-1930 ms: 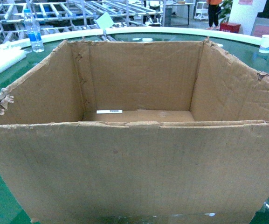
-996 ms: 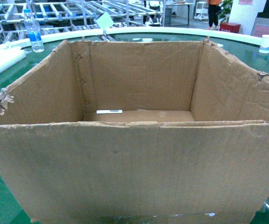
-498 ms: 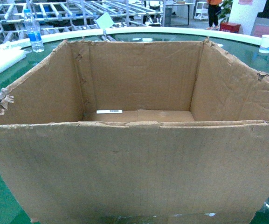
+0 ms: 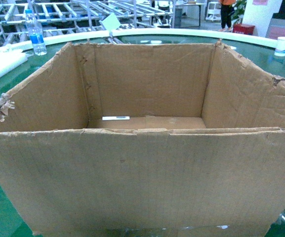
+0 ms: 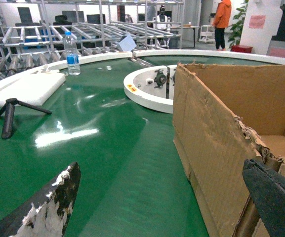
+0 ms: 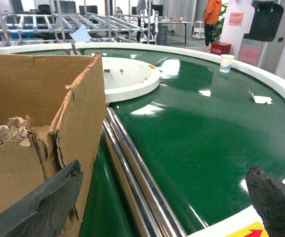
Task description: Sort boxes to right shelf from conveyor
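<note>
Big cardboard box (image 4: pixel 142 163) sits on the green conveyor (image 5: pixel 107 148), open top up. The left gripper (image 5: pixel 162 197) is spread wide, its right finger (image 5: pixel 275 197) at the box's torn near corner, its left finger over bare belt. The right gripper (image 6: pixel 167 197) gapes too, its left finger (image 6: pixel 38 202) against the box wall, gripping nothing.

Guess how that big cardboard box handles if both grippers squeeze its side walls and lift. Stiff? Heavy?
Probably light: the cardboard box looks empty apart from a small white label strip on its floor. The walls may flex inward, since the top is open with no flaps and the corners are torn. It could slide easily on the glossy green conveyor.
</note>
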Robot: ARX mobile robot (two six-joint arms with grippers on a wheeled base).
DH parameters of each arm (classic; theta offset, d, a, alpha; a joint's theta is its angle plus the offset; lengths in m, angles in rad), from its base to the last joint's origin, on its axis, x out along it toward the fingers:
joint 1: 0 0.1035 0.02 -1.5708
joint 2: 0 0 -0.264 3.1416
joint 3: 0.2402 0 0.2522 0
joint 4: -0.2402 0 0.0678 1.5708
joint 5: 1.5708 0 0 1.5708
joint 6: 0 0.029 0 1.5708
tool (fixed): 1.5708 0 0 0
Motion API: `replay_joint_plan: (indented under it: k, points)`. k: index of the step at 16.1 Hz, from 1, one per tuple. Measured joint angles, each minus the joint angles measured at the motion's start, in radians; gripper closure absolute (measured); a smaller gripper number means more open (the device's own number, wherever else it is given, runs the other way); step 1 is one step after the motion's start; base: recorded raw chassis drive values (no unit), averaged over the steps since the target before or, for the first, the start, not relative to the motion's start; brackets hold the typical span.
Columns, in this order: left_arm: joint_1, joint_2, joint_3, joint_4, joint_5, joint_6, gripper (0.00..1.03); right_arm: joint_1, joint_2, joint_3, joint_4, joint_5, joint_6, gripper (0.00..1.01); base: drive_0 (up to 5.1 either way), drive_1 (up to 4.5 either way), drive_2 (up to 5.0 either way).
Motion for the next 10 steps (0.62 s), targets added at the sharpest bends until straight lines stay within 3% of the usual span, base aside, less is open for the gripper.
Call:
replay_joint_plan:
  k: [10]
  points:
    - [0.000, 0.000, 0.000, 0.000, 0.000, 0.000, 0.05, 0.000, 0.000, 0.000, 0.000, 0.000, 0.000, 0.03, 0.0, 0.00, 0.0]
